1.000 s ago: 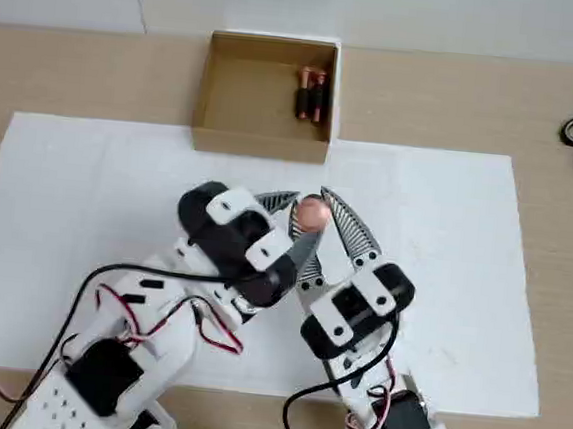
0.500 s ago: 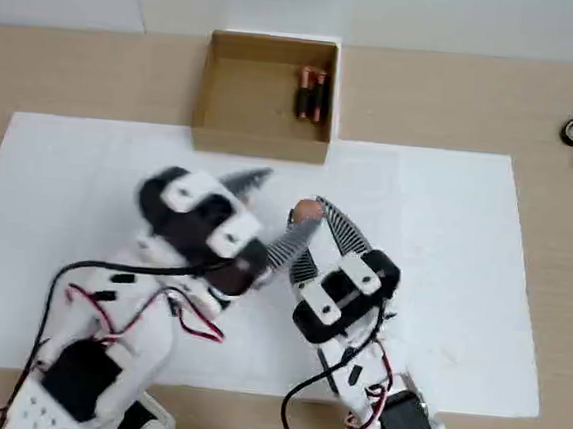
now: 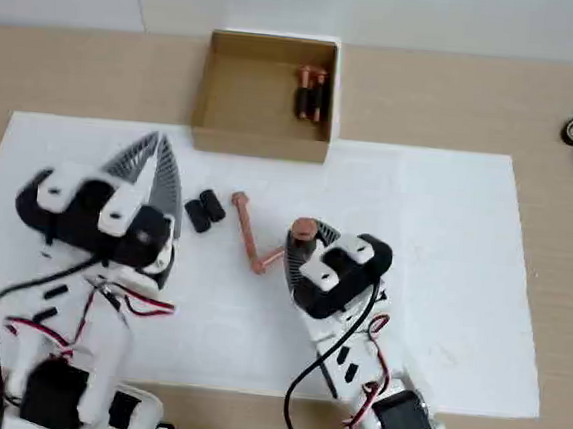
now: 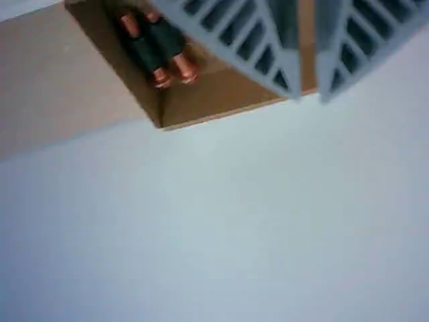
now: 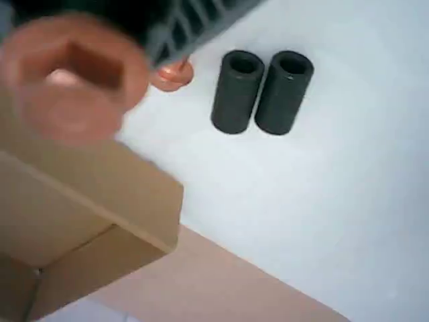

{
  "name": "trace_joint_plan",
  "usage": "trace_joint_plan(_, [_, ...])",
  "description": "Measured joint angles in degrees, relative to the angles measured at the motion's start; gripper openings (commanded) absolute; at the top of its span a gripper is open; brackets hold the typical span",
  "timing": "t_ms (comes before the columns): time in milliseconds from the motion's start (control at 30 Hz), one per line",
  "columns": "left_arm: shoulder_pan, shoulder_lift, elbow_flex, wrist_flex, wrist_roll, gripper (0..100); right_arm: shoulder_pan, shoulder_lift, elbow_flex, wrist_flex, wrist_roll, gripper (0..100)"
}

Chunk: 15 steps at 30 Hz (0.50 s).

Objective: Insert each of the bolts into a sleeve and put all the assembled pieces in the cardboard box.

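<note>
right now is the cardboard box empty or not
Not empty: two assembled pieces lie side by side inside the cardboard box, near one wall.

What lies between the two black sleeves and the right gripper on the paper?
In the high view, loose copper bolts lie on the paper between the sleeves and the right gripper.
</note>
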Motion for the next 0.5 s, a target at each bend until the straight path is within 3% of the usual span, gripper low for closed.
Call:
trace_joint_plan(167, [-1.32, -16.09, 13.27, -1.85, 0.26, 1, 5.54, 0.18, -1.76, 2.81, 5.45, 0.3])
trace_joint_plan(333, [-6.07, -16.44, 14.33, -1.85, 0.62, 1, 7.38, 0.18, -2.99, 7.91, 12.31, 0.3])
trace_joint_plan(500, [-12.75, -16.7, 14.42, -0.44, 0.62, 1, 9.05, 0.35, -4.84, 8.26, 14.15, 0.2])
